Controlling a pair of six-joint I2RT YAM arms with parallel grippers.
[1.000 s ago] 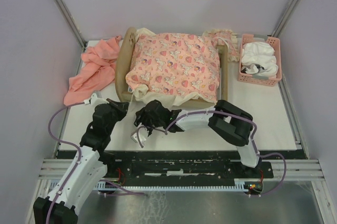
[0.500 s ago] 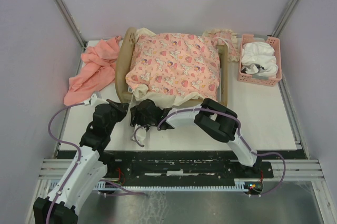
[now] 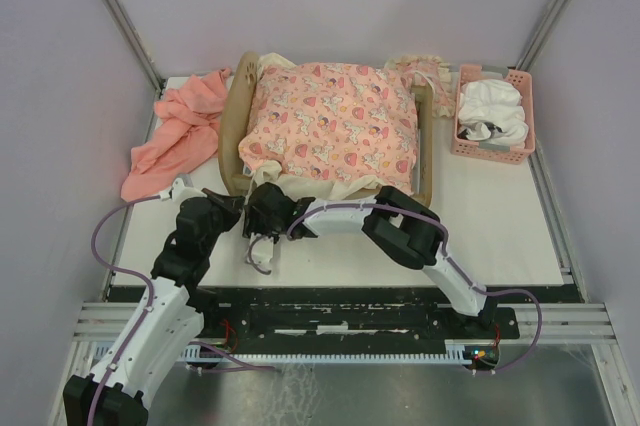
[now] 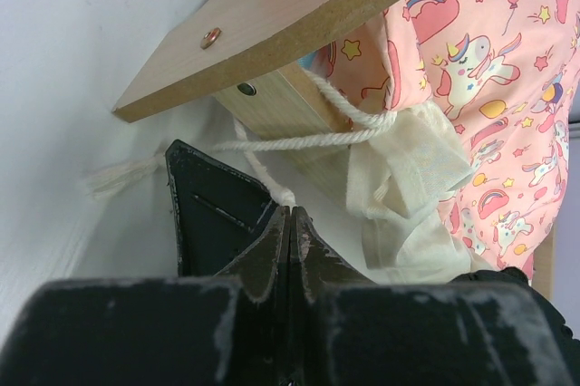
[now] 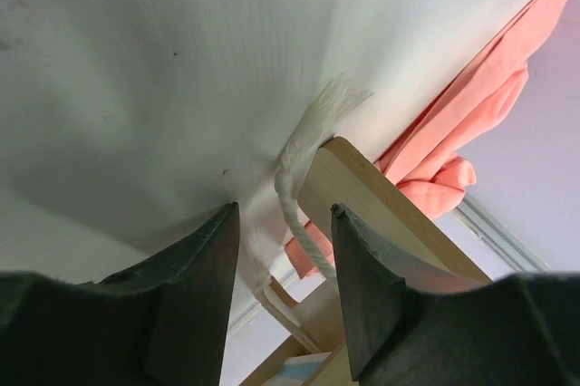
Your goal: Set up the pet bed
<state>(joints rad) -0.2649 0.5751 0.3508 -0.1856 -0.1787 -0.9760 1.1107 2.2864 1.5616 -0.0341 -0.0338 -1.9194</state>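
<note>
Wood of the pet bed (image 4: pixel 299 5) fills the space just beyond the left pincer (image 4: pixel 288 221), whose fingers are pressed fully together. A white cord (image 4: pixel 308 141) looped round the frame corner is seen dropping to those tips, though whether a strand is pinched there cannot be told. The closed grip is judged to be kept well above the table at this corner to steady the cord. The right pincer (image 5: pixel 283 214) is held with its jaws apart and nothing between them. The same cord and the wooden corner lie just ahead of its gap, so it is probably lined up to take the frayed end. A unicorn-print quilt (image 4: pixel 489 87) is draped over the frame to the upper right of the left pincer, with a cream fabric tie (image 4: pixel 408 178) hanging off its edge beside the cord, seemingly meant to be fastened there.
</note>
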